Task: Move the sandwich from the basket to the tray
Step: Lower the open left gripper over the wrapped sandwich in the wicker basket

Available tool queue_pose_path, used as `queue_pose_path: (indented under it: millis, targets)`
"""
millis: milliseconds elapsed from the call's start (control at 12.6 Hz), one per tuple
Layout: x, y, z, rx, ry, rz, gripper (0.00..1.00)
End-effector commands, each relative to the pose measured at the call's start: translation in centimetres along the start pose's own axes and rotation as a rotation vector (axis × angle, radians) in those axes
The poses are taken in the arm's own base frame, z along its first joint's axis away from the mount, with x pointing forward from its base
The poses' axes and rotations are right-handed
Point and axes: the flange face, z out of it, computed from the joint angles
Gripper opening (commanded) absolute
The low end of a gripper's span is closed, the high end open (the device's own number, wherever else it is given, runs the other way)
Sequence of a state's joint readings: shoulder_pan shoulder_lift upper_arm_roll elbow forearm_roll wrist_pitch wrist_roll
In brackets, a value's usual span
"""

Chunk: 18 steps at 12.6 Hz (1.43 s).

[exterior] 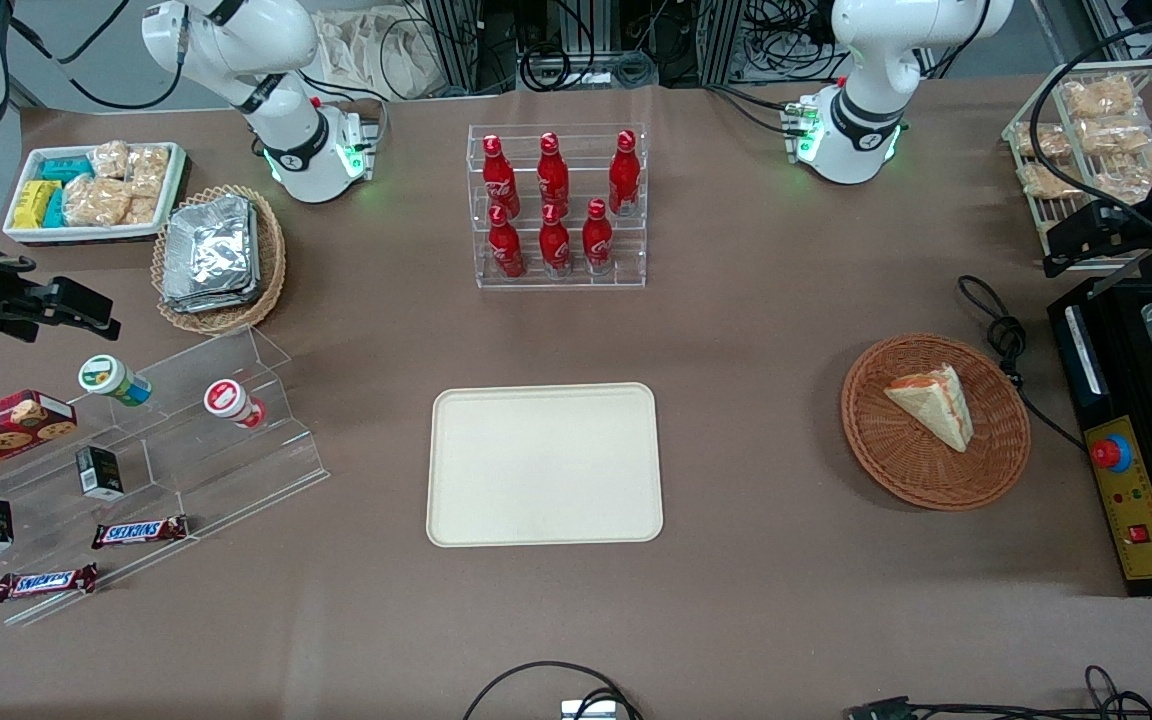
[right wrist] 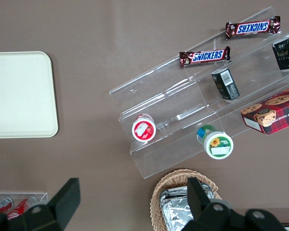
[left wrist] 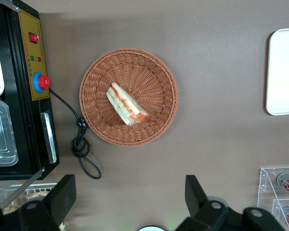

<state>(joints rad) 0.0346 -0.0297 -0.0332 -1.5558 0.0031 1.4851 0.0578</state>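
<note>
Sandwich (exterior: 931, 400) lies in the basket (exterior: 996, 465), roughly centred, flat on the weave; the left wrist view shows its red-orange and green filling edge (left wrist: 126, 104). Basket (left wrist: 98, 115) sits on the brown surface (exterior: 756, 330) toward the working arm's end.

Tray (exterior: 544, 464) rests flat mid-surface, well apart from the basket, nothing on it (one edge of it also shows in the left wrist view (left wrist: 282, 72)).

Gripper (left wrist: 130, 204) hangs high above the surface, near the basket but not over the sandwich, touching nothing. Jaws spread wide, the 2 dark fingers (left wrist: 62, 195) well apart, nothing between them.

Beside the basket, at the working arm's end: a black appliance (exterior: 1131, 480) with a yellow control strip and red button, its black cable (exterior: 1001, 335) looped just beside the basket rim.

Farther from the front camera than the tray: a clear rack of 6 red bottles (exterior: 556, 205). Toward the parked arm's end: a tan basket of foil packets (exterior: 216, 255), a clear stepped display (exterior: 196, 440) with cups and 2 Snickers bars (exterior: 139, 532).
</note>
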Motion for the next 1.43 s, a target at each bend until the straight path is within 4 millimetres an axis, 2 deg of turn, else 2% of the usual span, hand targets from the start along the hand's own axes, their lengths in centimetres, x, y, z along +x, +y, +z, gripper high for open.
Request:
queue_pose_path:
  millis: [0, 238, 397, 477, 795, 954, 1192, 1351]
  targets:
    - [0.3, 0.4, -0.6, 0.01, 0.013, -0.014, 1.0]
    - [0.7, 0.3, -0.1, 0.011, 0.005, -0.039, 1.0]
    - [0.8, 0.0, 1.1, 0.01, -0.017, -0.058, 1.0]
    - [1.0, -0.3, 2.3, 0.011, -0.024, -0.099, 1.0]
    - [0.5, -0.3, 9.4, 0.014, 0.012, -0.24, 1.0]
    - [-0.1, -0.3, 14.0, 0.012, 0.038, -0.337, 1.0]
    - [-1.1, -0.6, 19.7, 0.003, 0.079, -0.429, 1.0]
    - [-1.5, -1.7, 22.3, -0.001, 0.098, -0.462, 1.0]
